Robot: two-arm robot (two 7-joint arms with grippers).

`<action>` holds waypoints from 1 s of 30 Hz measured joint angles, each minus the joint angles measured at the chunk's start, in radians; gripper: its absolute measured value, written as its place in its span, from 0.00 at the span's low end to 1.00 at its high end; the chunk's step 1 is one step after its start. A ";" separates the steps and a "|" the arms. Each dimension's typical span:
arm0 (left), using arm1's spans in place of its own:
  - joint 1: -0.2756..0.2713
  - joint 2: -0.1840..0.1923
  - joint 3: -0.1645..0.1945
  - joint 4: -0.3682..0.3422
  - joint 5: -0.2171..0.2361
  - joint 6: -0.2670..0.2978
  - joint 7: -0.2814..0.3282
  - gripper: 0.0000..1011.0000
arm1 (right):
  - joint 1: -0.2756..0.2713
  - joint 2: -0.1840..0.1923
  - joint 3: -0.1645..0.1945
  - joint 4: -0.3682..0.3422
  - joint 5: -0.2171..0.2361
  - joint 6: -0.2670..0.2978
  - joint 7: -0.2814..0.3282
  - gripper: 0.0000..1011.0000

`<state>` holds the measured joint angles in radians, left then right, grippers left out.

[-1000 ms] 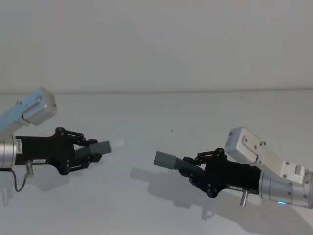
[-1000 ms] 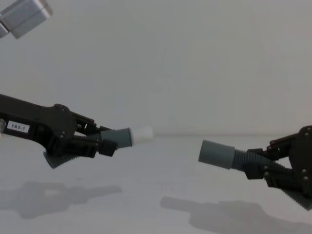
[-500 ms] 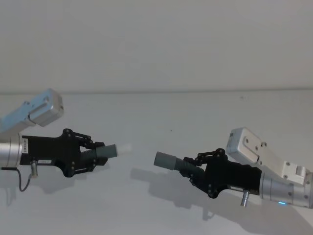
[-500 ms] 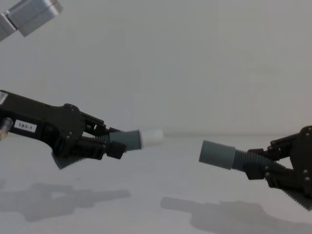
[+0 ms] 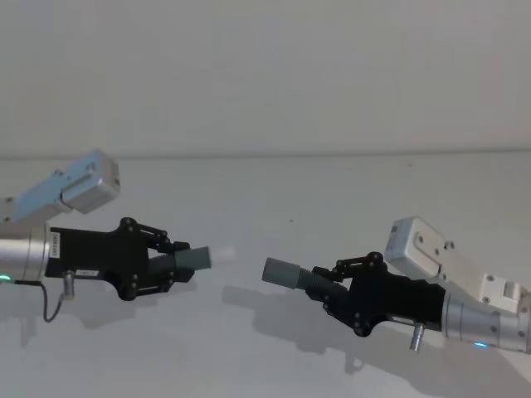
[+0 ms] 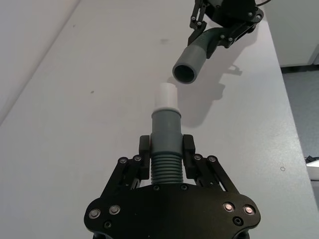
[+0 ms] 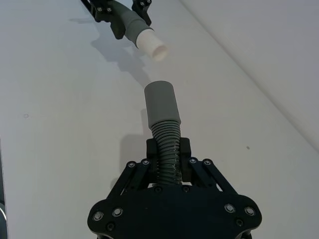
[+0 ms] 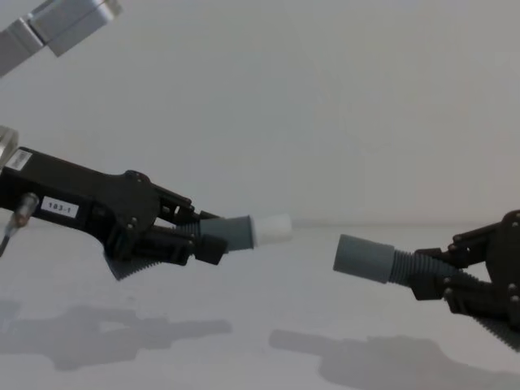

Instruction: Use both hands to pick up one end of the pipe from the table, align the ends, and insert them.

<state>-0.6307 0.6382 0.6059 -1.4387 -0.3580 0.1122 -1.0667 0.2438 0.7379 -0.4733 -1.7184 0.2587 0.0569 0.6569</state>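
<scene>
White tip [image 8: 273,230] and grey socket [image 8: 363,258] face each other in mid-air, a clear gap between them, not touching. From the chest, the socket sits a touch lower than the tip. In the left wrist view the socket's open mouth [image 6: 185,73] lies just off the tip's [image 6: 166,95] line, not squarely ahead.

The white-tipped piece [image 5: 189,259] is clamped by the left gripper [image 5: 170,261], jaws closed tight on its ribbed stretch. The ribbed tail comes out behind and below the jaws, so its rear end can be seen from the chest. From the head, the tip is hard to pick out against the pale table [image 5: 332,191].

Over to the socket piece [image 5: 290,274]: the right gripper [image 5: 332,286] is pinched hard on its ribbed section, smooth collar sticking out front. In the right wrist view the ribs [image 7: 168,142] run down between the fingers and vanish. From the chest, this gripper [image 8: 426,276] is cut off at the frame's right edge.

Both pieces are up off the table, their shadows [image 8: 357,361] lying on the surface below. The left gripper carries a small white label [image 8: 61,209]. Behind, the wall [image 5: 265,75] is nearly the table's colour, with a faint line where they meet.
</scene>
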 joint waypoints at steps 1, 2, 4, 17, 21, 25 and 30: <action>-0.001 -0.001 0.002 0.001 0.000 -0.001 -0.001 0.34 | 0.000 0.001 0.000 0.000 0.000 0.000 0.000 0.22; -0.003 -0.001 0.003 0.001 0.000 -0.001 -0.003 0.34 | 0.000 0.001 0.000 0.000 0.000 0.000 0.000 0.22; -0.007 -0.004 0.008 0.003 -0.001 -0.003 -0.007 0.34 | 0.000 0.002 -0.001 -0.001 0.001 0.000 -0.001 0.22; -0.031 -0.012 0.035 0.017 -0.003 -0.006 -0.028 0.34 | 0.000 0.006 -0.003 -0.002 0.004 0.000 -0.002 0.22; -0.040 -0.015 0.044 0.022 -0.003 -0.007 -0.034 0.34 | 0.000 0.006 -0.003 -0.003 0.005 0.000 -0.003 0.22; -0.045 -0.016 0.050 0.027 -0.002 -0.007 -0.038 0.34 | 0.000 0.006 -0.004 -0.003 0.005 0.000 -0.003 0.22; -0.056 -0.022 0.061 0.037 0.000 -0.009 -0.044 0.34 | 0.000 0.007 -0.004 -0.003 0.005 0.001 -0.003 0.22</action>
<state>-0.6870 0.6161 0.6667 -1.4018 -0.3582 0.1034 -1.1107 0.2442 0.7446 -0.4774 -1.7217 0.2640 0.0575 0.6541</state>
